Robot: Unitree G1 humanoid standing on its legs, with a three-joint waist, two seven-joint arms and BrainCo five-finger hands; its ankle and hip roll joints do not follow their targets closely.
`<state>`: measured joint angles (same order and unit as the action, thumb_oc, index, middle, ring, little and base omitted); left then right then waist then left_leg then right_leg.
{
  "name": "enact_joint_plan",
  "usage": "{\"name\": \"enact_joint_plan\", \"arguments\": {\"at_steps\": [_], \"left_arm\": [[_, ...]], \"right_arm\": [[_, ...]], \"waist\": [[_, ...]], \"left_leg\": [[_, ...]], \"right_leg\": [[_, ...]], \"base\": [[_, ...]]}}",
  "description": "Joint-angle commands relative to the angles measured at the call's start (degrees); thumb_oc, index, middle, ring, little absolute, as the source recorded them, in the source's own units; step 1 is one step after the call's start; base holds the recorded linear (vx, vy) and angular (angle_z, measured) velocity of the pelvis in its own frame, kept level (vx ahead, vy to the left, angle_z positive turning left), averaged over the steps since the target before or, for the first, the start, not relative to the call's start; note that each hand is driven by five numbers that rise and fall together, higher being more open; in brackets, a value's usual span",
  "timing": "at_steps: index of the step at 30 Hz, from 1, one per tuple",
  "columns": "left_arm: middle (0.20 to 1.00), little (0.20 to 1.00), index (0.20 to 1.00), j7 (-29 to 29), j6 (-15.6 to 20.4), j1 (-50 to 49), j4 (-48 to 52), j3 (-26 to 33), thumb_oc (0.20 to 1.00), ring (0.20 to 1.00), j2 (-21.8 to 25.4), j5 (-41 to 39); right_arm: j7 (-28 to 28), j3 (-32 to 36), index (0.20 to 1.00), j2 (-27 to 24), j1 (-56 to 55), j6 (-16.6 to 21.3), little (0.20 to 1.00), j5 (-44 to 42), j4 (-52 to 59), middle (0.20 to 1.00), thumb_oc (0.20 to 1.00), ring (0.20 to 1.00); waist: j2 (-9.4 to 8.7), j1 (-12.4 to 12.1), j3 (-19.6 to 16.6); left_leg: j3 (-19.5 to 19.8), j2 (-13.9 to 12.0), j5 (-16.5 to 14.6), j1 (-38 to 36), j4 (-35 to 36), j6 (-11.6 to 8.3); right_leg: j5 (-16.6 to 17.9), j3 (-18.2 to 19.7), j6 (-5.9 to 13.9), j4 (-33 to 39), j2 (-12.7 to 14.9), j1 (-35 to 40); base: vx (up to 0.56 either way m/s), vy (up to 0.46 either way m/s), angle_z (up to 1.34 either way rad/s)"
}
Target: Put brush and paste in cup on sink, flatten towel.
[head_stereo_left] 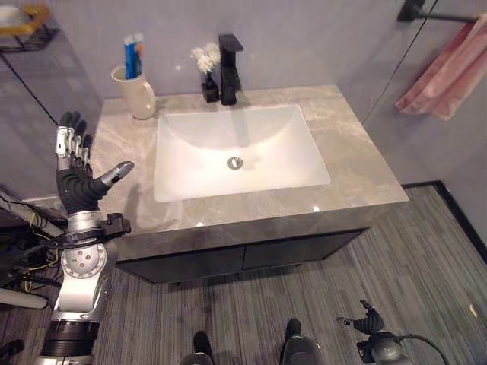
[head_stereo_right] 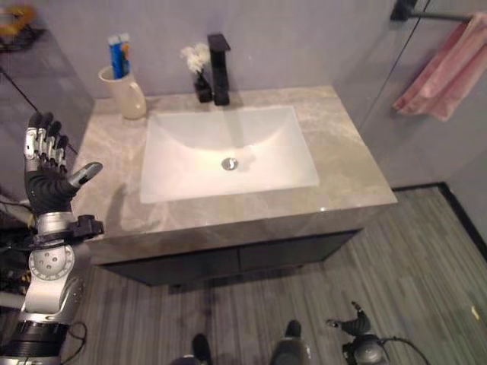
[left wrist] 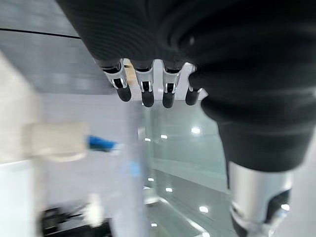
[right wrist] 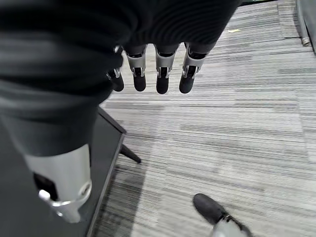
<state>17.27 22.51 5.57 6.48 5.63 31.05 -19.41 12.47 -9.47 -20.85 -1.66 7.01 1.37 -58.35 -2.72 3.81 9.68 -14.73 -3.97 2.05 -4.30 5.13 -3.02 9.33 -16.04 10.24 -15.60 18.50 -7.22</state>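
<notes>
A cream cup [head_stereo_left: 138, 95] stands at the back left corner of the marble sink counter [head_stereo_left: 358, 163]. A blue toothpaste tube [head_stereo_left: 134, 55] and something beside it stick up out of the cup. A pink towel [head_stereo_left: 449, 68] hangs bunched from a black bar [head_stereo_left: 441, 15] on the right wall. My left hand [head_stereo_left: 74, 171] is raised at the counter's left edge, open, fingers straight up and thumb out, holding nothing. The cup [left wrist: 54, 141] also shows past its fingers in the left wrist view. My right hand [head_stereo_left: 370, 322] hangs low over the floor, open and empty.
A white basin [head_stereo_left: 240, 152] with a drain fills the counter's middle. A black tap [head_stereo_left: 230, 68] and a small black vase with white flowers [head_stereo_left: 207, 72] stand behind it. A wire shelf [head_stereo_left: 27, 30] hangs on the left wall. Dark cabinet doors [head_stereo_left: 243, 255] sit below.
</notes>
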Motion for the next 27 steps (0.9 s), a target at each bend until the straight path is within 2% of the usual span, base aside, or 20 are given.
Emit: {"name": "enact_joint_plan", "arguments": {"at_steps": [1, 3, 4, 5, 6, 7, 8, 10, 11, 13, 15, 17, 18, 19, 20, 21, 22, 25, 26, 27], "left_arm": [[1.000, 1.000, 1.000, -0.9, 2.5, -1.8, 4.2, 1.5, 1.000, 1.000, -0.6, 4.5], [1.000, 1.000, 1.000, -0.8, 2.6, -2.0, 3.9, 1.5, 1.000, 1.000, -0.9, 4.5], [1.000, 1.000, 1.000, -0.7, 2.6, -2.4, 4.2, 1.9, 1.000, 1.000, -0.7, 5.0], [1.000, 1.000, 1.000, -0.9, 2.5, -3.1, 5.2, 2.0, 1.000, 1.000, -1.0, 5.0], [1.000, 1.000, 1.000, -1.1, 2.4, -3.3, 5.1, 1.9, 1.000, 1.000, -1.3, 4.6], [1.000, 1.000, 1.000, -1.1, 2.5, -3.3, 4.9, 2.0, 1.000, 1.000, -1.5, 4.2], [1.000, 1.000, 1.000, -1.1, 2.6, -3.1, 4.7, 2.0, 1.000, 1.000, -1.8, 3.7], [1.000, 1.000, 1.000, -1.2, 2.8, -3.0, 4.3, 1.6, 1.000, 1.000, -2.0, 3.4], [1.000, 1.000, 1.000, -1.2, 3.1, -2.6, 4.4, 1.2, 1.000, 1.000, -2.3, 3.1], [1.000, 1.000, 1.000, -1.5, 3.1, -1.6, 3.6, -1.1, 1.000, 1.000, -2.6, 3.5], [1.000, 1.000, 1.000, -1.4, 3.1, -1.3, 3.5, -1.5, 1.000, 1.000, -2.7, 3.5], [1.000, 1.000, 1.000, -1.1, 3.2, -0.6, 3.4, -2.4, 1.000, 1.000, -3.1, 2.5], [1.000, 1.000, 1.000, -1.1, 3.2, -0.6, 3.4, -2.4, 1.000, 1.000, -3.1, 2.5], [1.000, 1.000, 1.000, -0.7, 3.3, 1.4, 3.0, -3.9, 1.000, 1.000, -3.3, 2.4], [1.000, 1.000, 1.000, -0.7, 3.3, 1.5, 3.0, -3.9, 1.000, 1.000, -3.3, 2.4], [1.000, 1.000, 1.000, -0.8, 3.5, 2.9, 3.0, -5.1, 1.000, 1.000, -3.4, 1.9], [1.000, 1.000, 1.000, -0.9, 3.7, 3.5, 3.1, -5.6, 1.000, 1.000, -3.4, 1.8], [1.000, 1.000, 1.000, -0.7, 4.0, 4.7, 3.6, -6.3, 1.000, 1.000, -2.8, 2.0], [1.000, 1.000, 1.000, 0.5, 3.5, 6.4, 3.6, -7.3, 1.000, 1.000, -1.7, 3.6], [1.000, 1.000, 1.000, 0.5, 3.4, 6.4, 3.6, -7.4, 1.000, 1.000, -1.7, 3.6]], "right_arm": [[0.0, -0.5, 1.000, 1.5, 0.4, 1.5, 1.000, -0.1, 0.2, 1.000, 1.000, 1.000], [-0.2, -0.8, 1.000, 1.6, 0.3, 1.7, 1.000, -0.4, 0.4, 1.000, 1.000, 1.000], [-0.1, -0.8, 1.000, 1.7, 0.1, 1.7, 1.000, -0.6, 0.2, 1.000, 1.000, 1.000], [0.3, -0.7, 1.000, 1.9, -0.1, 1.6, 1.000, -0.5, -0.7, 1.000, 1.000, 1.000], [0.5, -0.5, 1.000, 2.1, 0.0, 1.4, 1.000, -0.6, -1.3, 1.000, 1.000, 1.000], [0.7, -0.5, 1.000, 2.3, 0.1, 1.4, 1.000, -0.6, -1.5, 1.000, 1.000, 1.000], [0.8, -0.5, 1.000, 2.5, 0.2, 1.3, 1.000, -0.7, -1.7, 1.000, 1.000, 1.000], [1.0, -0.6, 1.000, 2.7, 0.2, 1.1, 1.000, -0.8, -2.4, 1.000, 1.000, 1.000], [1.1, -0.9, 1.000, 2.8, 0.5, 1.0, 1.000, -0.7, -3.1, 1.000, 1.000, 1.000], [1.2, -1.6, 1.000, 3.0, 0.5, 0.8, 1.000, -0.7, -4.2, 1.000, 1.000, 1.000], [1.3, -1.6, 1.000, 3.0, 0.7, 0.7, 1.000, -0.8, -4.7, 1.000, 1.000, 1.000], [2.0, -1.7, 1.000, 2.6, 1.4, 0.6, 1.000, -0.8, -5.5, 1.000, 1.000, 1.000], [2.0, -1.7, 1.000, 2.6, 1.4, 0.6, 1.000, -0.8, -5.5, 1.000, 1.000, 1.000], [2.8, -1.4, 1.000, 2.1, 2.0, 0.9, 1.000, -2.0, -5.0, 1.000, 1.000, 1.000], [2.8, -1.4, 1.000, 2.1, 2.0, 0.9, 1.000, -2.1, -5.1, 1.000, 1.000, 1.000], [3.5, -1.4, 1.000, 1.5, 2.8, 1.5, 1.000, -3.2, -4.2, 1.000, 1.000, 1.000], [3.7, -1.5, 1.000, 1.2, 3.3, 1.7, 1.000, -3.5, -4.0, 1.000, 1.000, 1.000], [3.9, -1.8, 1.000, 0.6, 4.2, 2.2, 1.000, -4.0, -2.9, 1.000, 1.000, 1.000], [4.9, -0.6, 1.000, 0.2, 3.8, 2.1, 1.000, -4.8, -3.1, 1.000, 1.000, 1.000], [4.9, -0.6, 1.000, 0.2, 3.8, 2.1, 1.000, -4.8, -3.1, 1.000, 1.000, 1.000]], "waist": [[0.67, 0.9, -0.6], [0.74, 1.0, -0.8], [0.55, 0.7, -0.9], [0.01, -0.1, -1.0], [-0.22, 0.1, -0.9], [-0.08, 0.2, -0.9], [-0.59, 0.5, -0.8], [-0.10, 0.5, -0.9], [-0.60, 0.6, -0.8], [-0.73, 1.0, -1.8], [-0.59, 1.1, -2.0], [0.13, 1.5, -2.7], [0.15, 1.5, -2.7], [0.35, 1.9, -2.9], [0.40, 1.9, -2.9], [0.23, 2.0, -2.4], [0.02, 1.7, -2.1], [-0.97, 0.4, -0.5], [-2.50, -0.4, -0.2], [-2.55, -0.5, -0.1]], "left_leg": [[2.4, 5.2, -5.6, -5.0, -0.1, 5.90], [2.1, 5.5, -5.8, -5.3, -0.1, 6.08], [1.9, 6.3, -6.3, -5.7, -0.1, 6.32], [1.6, 7.2, -7.1, -6.0, -0.1, 6.06], [1.9, 7.2, -7.4, -6.3, -0.1, 5.64], [2.6, 6.7, -8.4, -7.1, -0.1, 5.00], [1.8, 6.7, -8.1, -6.9, -0.1, 4.46], [2.5, 6.0, -9.2, -7.6, -0.1, 4.02], [2.0, 6.2, -8.9, -7.6, -0.1, 3.80], [2.0, 5.8, -10.3, -8.9, -0.1, 3.28], [2.3, 5.5, -10.4, -9.2, -0.1, 3.23], [2.3, 3.7, -11.2, -9.6, -1.1, 2.56], [2.3, 3.7, -11.2, -9.7, -1.1, 2.55], [1.9, 2.3, -12.2, -8.3, -5.7, 1.44], [1.9, 2.2, -12.3, -8.1, -6.1, 1.40], [1.5, 0.4, -10.4, -4.7, -14.2, -0.88], [1.8, -0.5, -8.5, -2.4, -19.3, -2.29], [3.4, -2.5, -2.7, 3.9, -31.8, -5.64], [1.3, -2.4, -5.3, 8.8, -25.7, -3.33], [1.2, -2.4, -5.3, 8.7, -25.5, -3.27]], "right_leg": [[3.0, 4.8, 3.33, -14.4, -1.9, -5.9], [2.5, 4.7, 2.85, -13.2, -3.2, -8.0], [2.4, 2.6, 2.55, -10.1, -2.4, -8.1], [3.1, -2.6, 2.30, -3.2, -0.1, -7.7], [4.2, -4.5, 2.67, 0.2, 0.0, -7.8], [4.7, -4.6, 3.92, 2.8, -0.4, -7.8], [6.8, -6.0, 3.87, 6.5, -0.2, -7.8], [7.1, -5.7, 4.59, 8.8, -1.0, -7.2], [7.8, -6.3, 4.32, 10.6, -0.8, -6.9], [5.3, -5.1, 3.14, 12.3, -3.1, -4.7], [5.1, -4.8, 2.95, 11.8, -3.7, -4.7], [2.4, -6.2, 1.75, 10.8, -5.2, -4.6], [2.4, -6.2, 1.75, 10.8, -5.3, -4.5], [0.4, -7.3, 0.79, 10.8, -6.2, -3.8], [0.3, -7.4, 0.75, 10.9, -6.3, -3.8], [-1.0, -8.2, -0.57, 11.9, -7.6, -1.9], [-1.5, -8.4, -1.29, 12.6, -8.4, -0.7], [-3.1, -9.3, -3.52, 14.4, -10.0, 2.4], [-3.7, -10.0, -2.73, 16.8, -9.4, 5.2], [-3.7, -10.0, -2.68, 16.8, -9.3, 5.2]], "base": [[0.04, 0.091, 0.04], [0.08, 0.077, 0.00], [0.17, 0.051, 0.17], [0.18, -0.019, 0.30], [0.23, -0.069, 0.31], [0.18, -0.112, 0.36], [0.14, -0.084, 0.33], [0.15, -0.081, -0.21], [0.31, -0.130, -0.47], [0.27, -0.113, -0.04], [0.23, -0.097, 0.18], [0.31, -0.154, 0.10], [0.22, -0.155, -0.03], [0.15, -0.116, 0.01], [0.25, -0.232, 0.07], [0.16, -0.190, 0.10], [0.19, -0.247, 0.15], [0.13, -0.159, 0.04], [0.21, -0.074, 0.10], [0.25, 0.029, 0.32]]}}
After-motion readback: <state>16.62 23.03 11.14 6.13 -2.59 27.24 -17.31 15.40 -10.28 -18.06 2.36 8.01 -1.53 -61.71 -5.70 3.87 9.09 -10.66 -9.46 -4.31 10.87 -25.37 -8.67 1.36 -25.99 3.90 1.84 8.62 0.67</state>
